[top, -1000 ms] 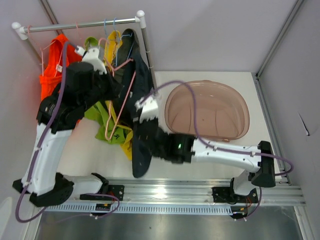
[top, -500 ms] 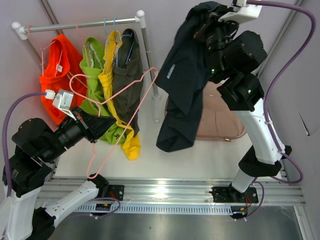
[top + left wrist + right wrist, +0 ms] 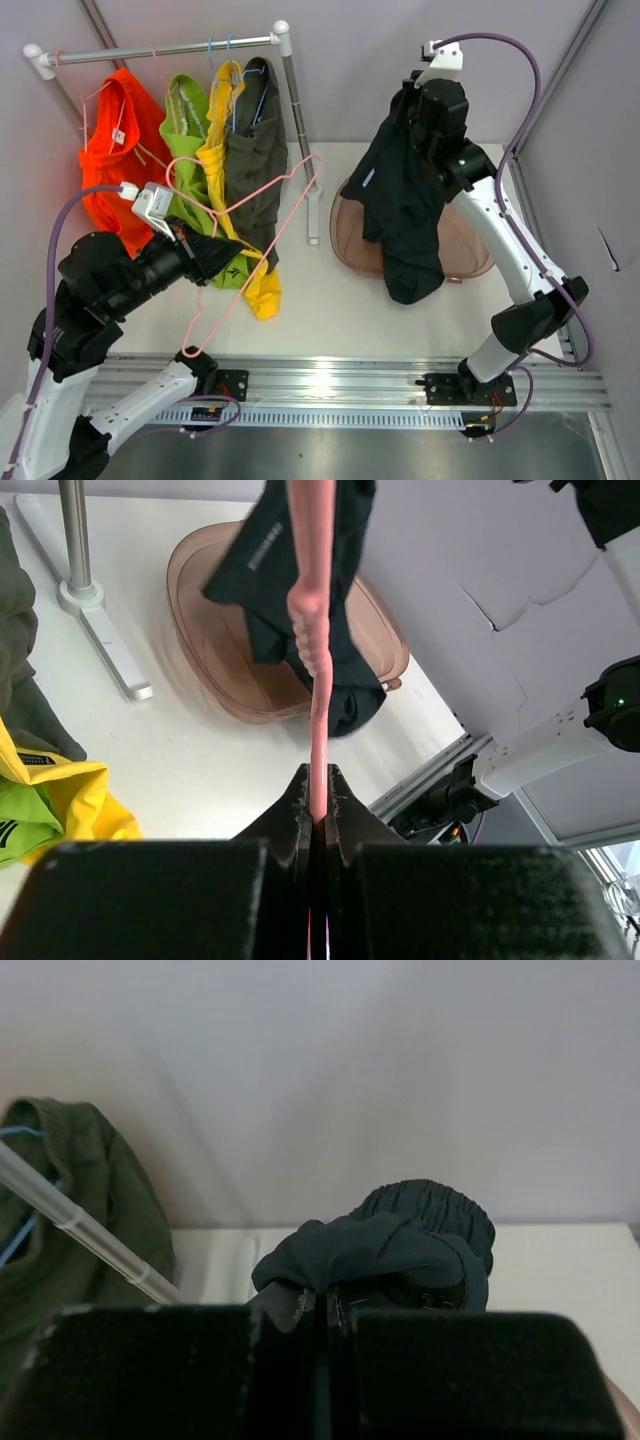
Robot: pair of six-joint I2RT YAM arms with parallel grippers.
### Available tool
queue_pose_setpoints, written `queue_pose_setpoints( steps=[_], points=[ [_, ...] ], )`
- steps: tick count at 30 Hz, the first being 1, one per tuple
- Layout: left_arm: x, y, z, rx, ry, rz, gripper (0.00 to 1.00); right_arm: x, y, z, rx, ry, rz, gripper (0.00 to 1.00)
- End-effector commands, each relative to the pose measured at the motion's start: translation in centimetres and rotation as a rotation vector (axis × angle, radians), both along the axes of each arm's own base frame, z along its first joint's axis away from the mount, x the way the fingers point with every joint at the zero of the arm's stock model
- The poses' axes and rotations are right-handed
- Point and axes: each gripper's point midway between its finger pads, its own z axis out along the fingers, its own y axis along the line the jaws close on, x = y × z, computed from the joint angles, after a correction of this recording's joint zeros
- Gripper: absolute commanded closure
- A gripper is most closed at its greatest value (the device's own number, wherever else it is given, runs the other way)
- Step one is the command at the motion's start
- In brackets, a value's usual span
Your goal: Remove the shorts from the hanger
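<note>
black shorts [image 3: 405,215], long axis vertical and waistband uppermost, pinched by right gripper [image 3: 325,1305] over basin [image 3: 470,262]; left gripper [image 3: 318,798] clamps pink hanger [image 3: 262,236].

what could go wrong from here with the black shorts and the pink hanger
The black shorts dangle from the right gripper over the tub, their lower end near its front rim, so a release here might leave part draped outside. The pink hanger in the left gripper juts across the yellow shorts toward the rack post; swinging it could snag either.
</note>
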Motion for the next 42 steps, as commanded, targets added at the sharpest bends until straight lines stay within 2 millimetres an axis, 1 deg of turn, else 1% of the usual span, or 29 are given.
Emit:
queue_pose_setpoints(
  steps=[1, 6, 8, 10, 11, 12, 13, 14, 15, 16, 17, 18, 19, 21, 22, 23, 24, 25, 29, 32, 34, 35, 36, 37, 38, 39, 40, 41, 42],
  points=[
    [0.2, -0.2, 0.8, -0.011, -0.051, -0.009, 1.0, -2.9, -3.2, 7.9, 0.172, -0.21, 0.008, 1.0],
    [0.5, -0.1, -0.1, 0.015, -0.038, 0.004, 1.0, -3.8, -6.4, 11.9, 0.217, -0.305, -0.028, 1.0],
    [0.7, 0.0, -0.3, 0.019, -0.034, 0.01, 1.0, -4.1, -7.0, 12.2, 0.226, -0.302, -0.035, 1.0],
    [0.8, 0.3, -0.2, 0.024, -0.041, 0.026, 1.0, -3.9, -7.2, 10.5, 0.227, -0.265, -0.036, 1.0],
    [0.9, 0.5, 0.0, 0.029, -0.049, 0.038, 1.0, -5.1, -7.5, 10.8, 0.25, -0.282, -0.029, 1.0],
    [1.3, 0.7, -0.2, 0.049, -0.047, 0.057, 1.0, -4.3, -7.1, 7.0, 0.24, -0.212, -0.031, 1.0],
    [1.3, 1.1, 0.4, 0.052, -0.056, 0.073, 1.0, -4.5, -7.0, 5.5, 0.247, -0.19, -0.026, 1.0],
    [2.3, 1.2, 0.0, 0.081, -0.045, 0.102, 1.0, -6.0, -7.4, 5.7, 0.291, -0.217, -0.013, 1.0],
    [2.6, 1.2, 0.2, 0.09, -0.043, 0.113, 1.0, -5.4, -7.1, 0.8, 0.281, -0.129, -0.02, 1.0],
    [3.0, 1.3, 0.1, 0.1, -0.036, 0.126, 1.0, -5.7, -7.1, -1.0, 0.292, -0.099, -0.021, 1.0],
    [3.2, 1.5, 1.2, 0.091, -0.053, 0.14, 1.0, -6.0, -7.0, -2.9, 0.302, -0.071, -0.02, 1.0],
    [3.9, 1.9, 1.3, 0.102, -0.057, 0.177, 1.0, -7.0, -7.1, -4.0, 0.341, -0.059, -0.011, 1.0],
    [4.6, 1.8, 1.6, 0.112, -0.056, 0.194, 1.0, -7.0, -7.1, -9.2, 0.321, 0.038, -0.028, 1.0],
    [5.3, 2.6, 3.0, 0.128, -0.086, 0.246, 1.0, -7.8, -6.7, -12.8, 0.346, 0.109, -0.018, 1.0],
    [6.4, 2.4, 2.6, 0.158, -0.068, 0.265, 1.0, -8.3, -6.6, -16.7, 0.326, 0.194, -0.024, 0.81],
    [6.9, 3.0, 3.0, 0.184, -0.077, 0.301, 1.0, -8.6, -6.4, -18.2, 0.32, 0.232, -0.019, 0.5],
    [7.8, 2.9, 3.0, 0.208, -0.073, 0.317, 1.0, -9.1, -6.4, -20.8, 0.307, 0.301, -0.025, 0.07],
    [8.3, 2.9, 2.9, 0.228, -0.075, 0.327, 1.0, -9.4, -6.3, -21.9, 0.296, 0.332, -0.026, 0.01],
    [11.7, 2.8, 3.2, 0.333, -0.105, 0.383, 1.0, -11.2, -5.8, -24.7, 0.282, 0.416, -0.011, 0.01],
    [14.6, 2.0, 3.5, 0.405, -0.117, 0.407, 1.0, -13.3, -4.5, -24.8, 0.299, 0.414, 0.051, 0.0],
    [16.0, 1.9, 5.0, 0.415, -0.149, 0.436, 1.0, -15.1, -3.2, -24.4, 0.313, 0.413, 0.102, 0.01],
    [18.0, 1.6, 3.9, 0.459, -0.119, 0.451, 1.0, -15.8, -2.8, -24.8, 0.315, 0.422, 0.11, 0.01],
    [18.6, 1.4, 5.5, 0.434, -0.146, 0.453, 1.0, -17.0, -1.5, -24.9, 0.311, 0.432, 0.154, 0.01],
    [19.5, 1.3, 5.4, 0.439, -0.14, 0.452, 1.0, -17.9, -1.0, -25.1, 0.31, 0.441, 0.168, 0.0],
    [21.5, 1.2, 4.2, 0.465, -0.109, 0.463, 1.0, -18.8, -0.9, -24.5, 0.331, 0.418, 0.179, 0.01],
    [22.5, 1.4, 3.8, 0.48, -0.095, 0.475, 1.0, -20.3, 0.3, -25.3, 0.317, 0.438, 0.222, 0.01],
    [23.1, 2.3, 5.7, 0.455, -0.122, 0.515, 1.0, -21.1, 0.6, -25.4, 0.326, 0.438, 0.236, 0.01],
    [24.0, 2.5, 5.3, 0.468, -0.105, 0.526, 1.0, -21.8, 0.7, -25.0, 0.351, 0.425, 0.242, 0.01],
    [25.6, 2.4, 4.9, 0.478, -0.087, 0.543, 1.0, -22.6, 0.9, -25.7, 0.343, 0.447, 0.251, 0.01]
  ],
)
